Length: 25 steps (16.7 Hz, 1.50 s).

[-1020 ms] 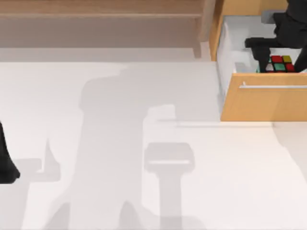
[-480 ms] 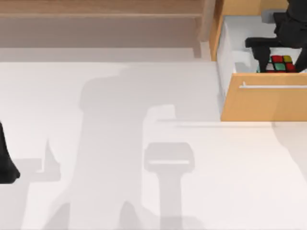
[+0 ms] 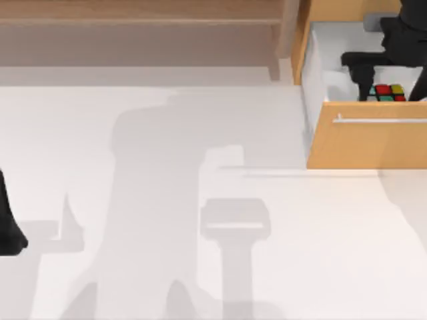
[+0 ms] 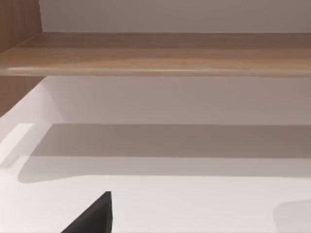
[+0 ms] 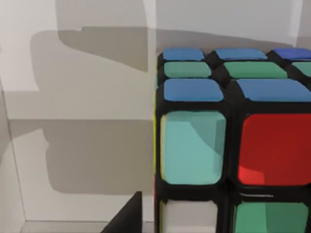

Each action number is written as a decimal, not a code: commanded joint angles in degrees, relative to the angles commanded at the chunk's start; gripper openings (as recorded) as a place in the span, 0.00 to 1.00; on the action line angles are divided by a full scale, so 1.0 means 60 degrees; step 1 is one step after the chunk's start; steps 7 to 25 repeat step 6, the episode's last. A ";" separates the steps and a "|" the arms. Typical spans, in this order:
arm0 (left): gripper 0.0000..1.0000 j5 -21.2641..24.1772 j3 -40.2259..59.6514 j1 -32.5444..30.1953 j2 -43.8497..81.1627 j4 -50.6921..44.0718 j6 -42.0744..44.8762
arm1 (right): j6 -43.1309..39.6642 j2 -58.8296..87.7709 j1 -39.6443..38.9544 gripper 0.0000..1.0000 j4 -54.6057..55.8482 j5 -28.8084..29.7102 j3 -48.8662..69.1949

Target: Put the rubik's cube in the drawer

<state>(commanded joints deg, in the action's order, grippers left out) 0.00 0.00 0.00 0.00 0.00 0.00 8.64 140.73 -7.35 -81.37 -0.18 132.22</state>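
Observation:
The rubik's cube [image 3: 389,93] lies inside the open drawer [image 3: 367,143], just behind its front panel, at the table's far right. Red, yellow and green stickers show on its top. My right gripper [image 3: 393,84] hangs over the drawer, open, its dark fingers [image 3: 365,79] standing either side of the cube and apart from it. In the right wrist view the cube [image 5: 233,141] sits close against the drawer's white wall [image 5: 87,121], showing blue, green, teal and red stickers. My left gripper [image 3: 8,230] is parked at the table's left edge.
A long brown wooden shelf [image 3: 140,27] runs along the back of the table and shows ahead in the left wrist view [image 4: 160,53]. The drawer's thin silver handle [image 3: 380,120] crosses its front. Arm shadows fall on the white tabletop [image 3: 167,200].
The cube has dropped from between the right gripper's fingers down into the drawer and now looks smaller and lower. The left arm has not moved.

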 joint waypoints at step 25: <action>1.00 0.0000 0.0000 0.0000 0.0000 0.0000 0.0000 | 0.0000 0.0000 0.0000 1.00 0.0000 0.0000 0.0000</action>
